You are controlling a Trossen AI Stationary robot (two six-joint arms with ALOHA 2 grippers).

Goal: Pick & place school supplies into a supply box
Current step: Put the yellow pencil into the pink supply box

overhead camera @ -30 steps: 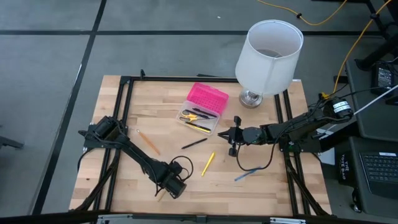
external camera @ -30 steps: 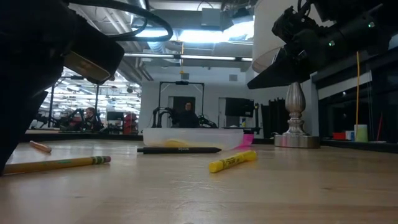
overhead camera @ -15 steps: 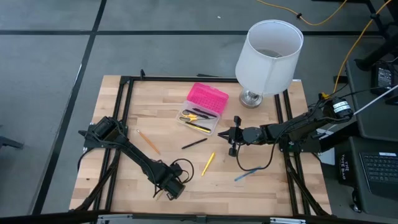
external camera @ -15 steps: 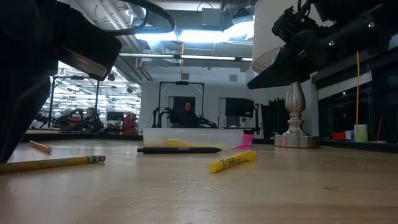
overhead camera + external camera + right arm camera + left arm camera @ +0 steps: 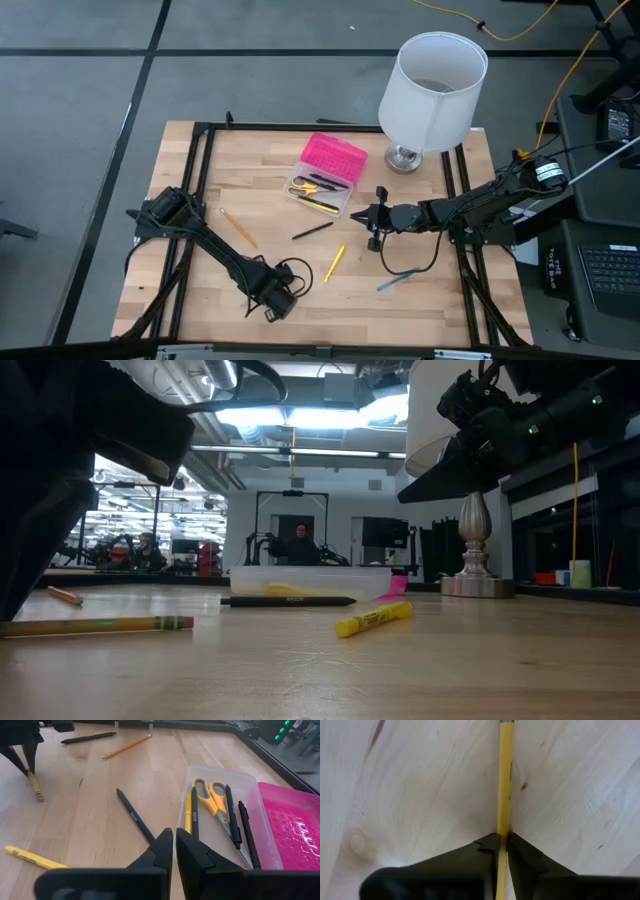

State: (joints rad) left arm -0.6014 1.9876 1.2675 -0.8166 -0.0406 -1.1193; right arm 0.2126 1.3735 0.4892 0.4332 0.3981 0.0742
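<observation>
left end effector point(image 5: 501, 842): down at the worktop's point(image 5: 420, 290) front edge, fingers pinching the yellow pencil point(image 5: 505, 775)
right end effector point(image 5: 174, 840): pressed together, holding nothing, hovering mid-worktop just right of centre
supply box point(image 5: 325, 173): back-centre of the worktop, scissors point(image 5: 216, 795) and pens inside

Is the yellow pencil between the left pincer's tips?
Yes, the left pincer has its two dark tips closed against the yellow pencil on the table.
</observation>
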